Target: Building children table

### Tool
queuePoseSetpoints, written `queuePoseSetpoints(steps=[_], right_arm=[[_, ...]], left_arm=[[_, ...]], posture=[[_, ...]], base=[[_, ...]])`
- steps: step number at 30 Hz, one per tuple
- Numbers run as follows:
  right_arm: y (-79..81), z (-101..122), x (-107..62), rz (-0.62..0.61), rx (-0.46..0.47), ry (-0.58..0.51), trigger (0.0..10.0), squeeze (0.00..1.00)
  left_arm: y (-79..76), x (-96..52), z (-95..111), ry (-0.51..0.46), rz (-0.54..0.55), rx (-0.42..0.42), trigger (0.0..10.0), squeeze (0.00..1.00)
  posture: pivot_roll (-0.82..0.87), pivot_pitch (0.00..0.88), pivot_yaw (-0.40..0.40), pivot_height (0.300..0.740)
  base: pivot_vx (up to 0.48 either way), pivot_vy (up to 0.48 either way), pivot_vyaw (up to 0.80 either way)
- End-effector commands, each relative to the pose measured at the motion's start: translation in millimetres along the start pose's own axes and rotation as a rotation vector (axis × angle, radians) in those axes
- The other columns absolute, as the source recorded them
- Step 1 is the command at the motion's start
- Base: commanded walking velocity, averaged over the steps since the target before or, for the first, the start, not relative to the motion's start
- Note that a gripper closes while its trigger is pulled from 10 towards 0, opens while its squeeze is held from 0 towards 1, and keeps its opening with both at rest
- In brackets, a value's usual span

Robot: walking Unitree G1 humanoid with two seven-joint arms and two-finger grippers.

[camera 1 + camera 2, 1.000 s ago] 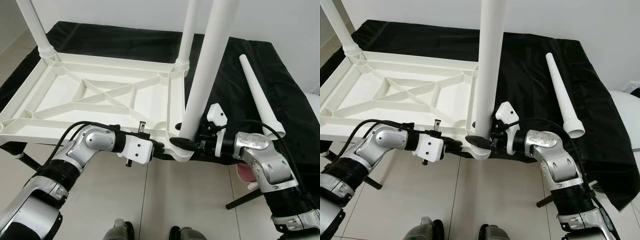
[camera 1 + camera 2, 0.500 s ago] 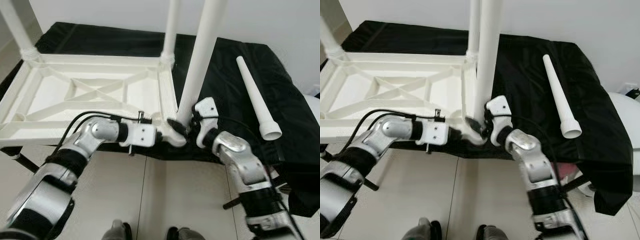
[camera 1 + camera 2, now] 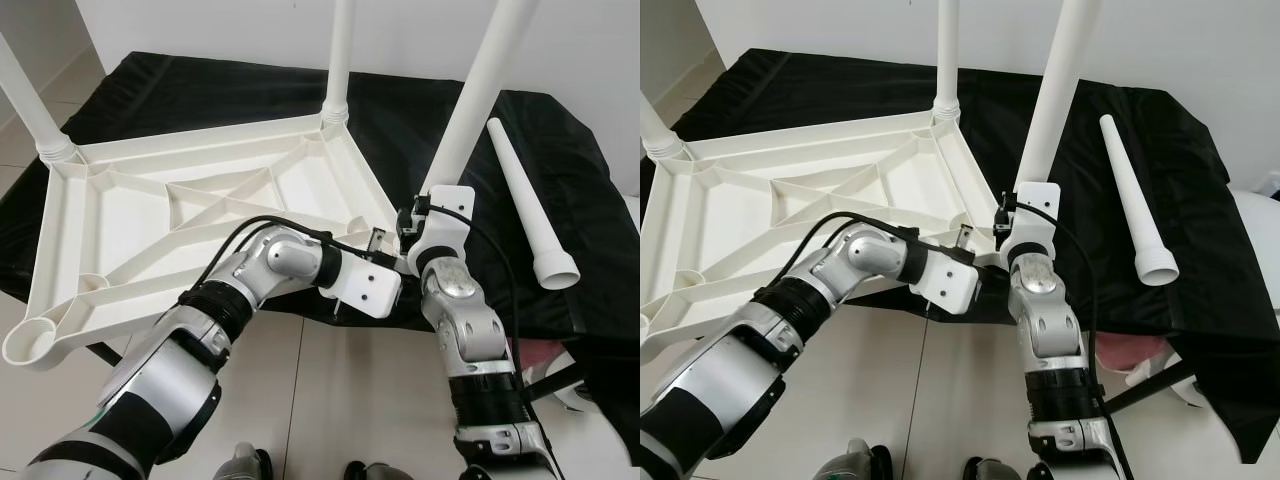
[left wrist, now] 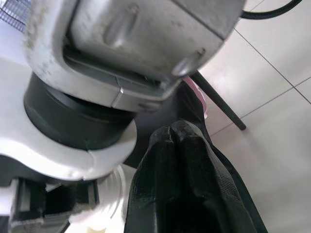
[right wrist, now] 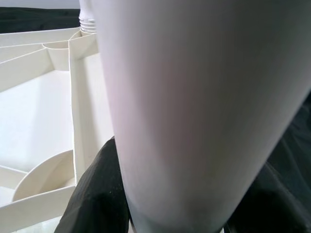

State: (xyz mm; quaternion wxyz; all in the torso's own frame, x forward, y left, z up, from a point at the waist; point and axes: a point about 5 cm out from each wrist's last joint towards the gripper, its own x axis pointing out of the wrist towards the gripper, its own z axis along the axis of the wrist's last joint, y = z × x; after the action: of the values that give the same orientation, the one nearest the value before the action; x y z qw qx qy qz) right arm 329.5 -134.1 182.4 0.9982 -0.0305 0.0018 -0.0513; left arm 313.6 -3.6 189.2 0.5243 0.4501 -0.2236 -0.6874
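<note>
The white tabletop [image 3: 200,145] lies upside down on a black-draped stand, with upright legs at its back corner [image 3: 340,60] and its far-left corner [image 3: 30,100]. A third white leg [image 3: 470,100] rises from the near-right corner and leans to the right. My right gripper [image 5: 175,213] is shut on its base, one black finger [image 5: 92,194] showing beside it. My left gripper [image 3: 400,275] sits at that same corner, under the right wrist, its black fingers [image 4: 184,184] pressed together. A loose leg [image 3: 530,195] lies on the cloth to the right. The near-left socket [image 3: 28,343] is empty.
Black cloth [image 3: 200,90] covers the stand and hangs over its edges. Tiled floor [image 3: 330,400] lies below me, with a black stand strut [image 4: 218,102] across it. A pink thing [image 3: 545,350] sits under the cloth at the right. A white wall stands behind.
The tabletop has swung round, so the gripped corner now lies further right and away. The held leg has tipped from upright to a rightward lean. Both arms followed that corner.
</note>
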Motion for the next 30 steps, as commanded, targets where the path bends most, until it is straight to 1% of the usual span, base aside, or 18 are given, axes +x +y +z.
queuePoseSetpoints(steps=[1,2,3,4,5,7,12,13,14,15,18,20,21,22,23,26,27,30], right_arm=[[-5.3,-29,-4.0,-0.016,-0.104,0.111,10.0,0.00],[-3.1,-28,-4.8,-0.008,-0.119,0.099,10.0,0.00],[-0.6,-27,-5.5,0.005,-0.131,0.093,10.0,0.00],[0.2,-28,-5.5,0.010,-0.129,0.094,10.0,0.00],[0.6,-28,-5.5,0.013,-0.128,0.093,10.0,0.00],[2.2,-28,-4.5,0.012,-0.124,0.091,10.0,0.00],[7.1,-23,-6.9,0.089,-0.122,0.051,10.0,0.00],[7.4,-21,-7.9,0.108,-0.128,0.040,10.0,0.00],[7.3,-18,-9.6,0.139,-0.137,0.023,10.0,0.00],[5.9,-15,-11.1,0.157,-0.147,0.007,10.0,0.00],[4.9,-13,-12.0,0.168,-0.154,-0.003,10.0,0.00],[0.2,-11,-16.6,0.218,-0.167,-0.015,10.0,0.00],[0.2,-11,-16.6,0.218,-0.167,-0.015,10.0,0.00],[-6.0,-11,-21.5,0.252,-0.183,-0.014,10.0,0.00],[-6.0,-11,-21.5,0.252,-0.183,-0.014,10.0,0.00],[-21.4,-17,-29.1,0.264,-0.218,0.009,10.0,0.00],[-21.4,-17,-29.1,0.264,-0.218,0.009,10.0,0.00],[-30.7,-23,-34.2,0.267,-0.229,0.028,10.0,0.00]], left_arm=[[-0.6,2.8,1,-0.001,-0.022,0.026,0.0,0.00],[-1.5,3.3,0,0.017,-0.010,0.032,2.9,0.00],[-1.3,3.3,-4,0.050,0.022,0.029,10.0,0.00],[-0.5,3.0,-6,0.062,0.034,0.009,10.0,0.00],[-0.4,1.2,-8,0.064,0.028,-0.036,10.0,1.00],[0.1,-2.0,-8,0.049,0.023,-0.076,10.0,1.00],[1.8,-11.1,-11,0.067,0.115,-0.059,10.0,1.00],[-3.1,-15.6,-13,0.077,0.094,-0.064,10.0,1.00],[-7.4,-23.2,-17,0.092,0.093,-0.094,10.0,0.00],[-12.5,-30.8,-18,0.096,0.082,-0.118,10.0,0.00],[-15.6,-35.7,-19,0.097,0.077,-0.133,10.0,0.00],[-18.6,-52.3,-19,0.088,0.170,-0.204,10.0,0.00],[-18.6,-52.3,-19,0.088,0.170,-0.204,10.0,0.00],[-23.0,-67.9,-18,0.079,0.267,-0.301,10.0,0.00],[-23.0,-67.9,-18,0.079,0.267,-0.301,10.0,0.00],[-41.6,-89.1,-20,0.087,0.413,-0.485,10.0,0.00],[-41.6,-89.1,-20,0.087,0.413,-0.485,10.0,0.00],[-53.9,-98.2,-20,0.105,0.552,-0.602,10.0,0.00]], posture=[[-0.05,0.157,-0.007,0.740],[-0.05,0.156,-0.007,0.740],[-0.05,0.154,-0.009,0.740],[-0.05,0.154,-0.009,0.740],[-0.05,0.154,-0.009,0.740],[-0.05,0.154,-0.009,0.740],[-0.03,0.153,-0.015,0.740],[-0.04,0.155,-0.014,0.740],[-0.04,0.155,-0.012,0.740],[-0.04,0.155,-0.011,0.740],[-0.04,0.155,-0.011,0.740],[-0.03,0.158,-0.003,0.740],[-0.03,0.158,-0.003,0.740],[-0.03,0.161,0.001,0.740],[-0.03,0.161,0.001,0.740],[-0.02,0.163,0.003,0.740],[-0.02,0.163,0.003,0.740],[-0.01,0.161,0.005,0.740]], base=[[0.000,0.000,0.00],[0.000,0.000,0.00],[0.000,0.000,0.00],[0.000,0.000,0.00],[0.000,0.000,0.00],[0.000,0.000,0.00],[0.000,0.000,0.00],[0.000,0.000,0.00],[0.000,0.000,0.00],[0.000,0.000,0.00],[0.000,0.000,0.00],[0.000,0.000,0.00],[0.000,0.000,0.00],[0.000,0.000,0.00],[0.000,0.000,0.00],[0.000,0.000,0.00],[0.000,0.000,0.00],[0.000,0.000,0.00]])
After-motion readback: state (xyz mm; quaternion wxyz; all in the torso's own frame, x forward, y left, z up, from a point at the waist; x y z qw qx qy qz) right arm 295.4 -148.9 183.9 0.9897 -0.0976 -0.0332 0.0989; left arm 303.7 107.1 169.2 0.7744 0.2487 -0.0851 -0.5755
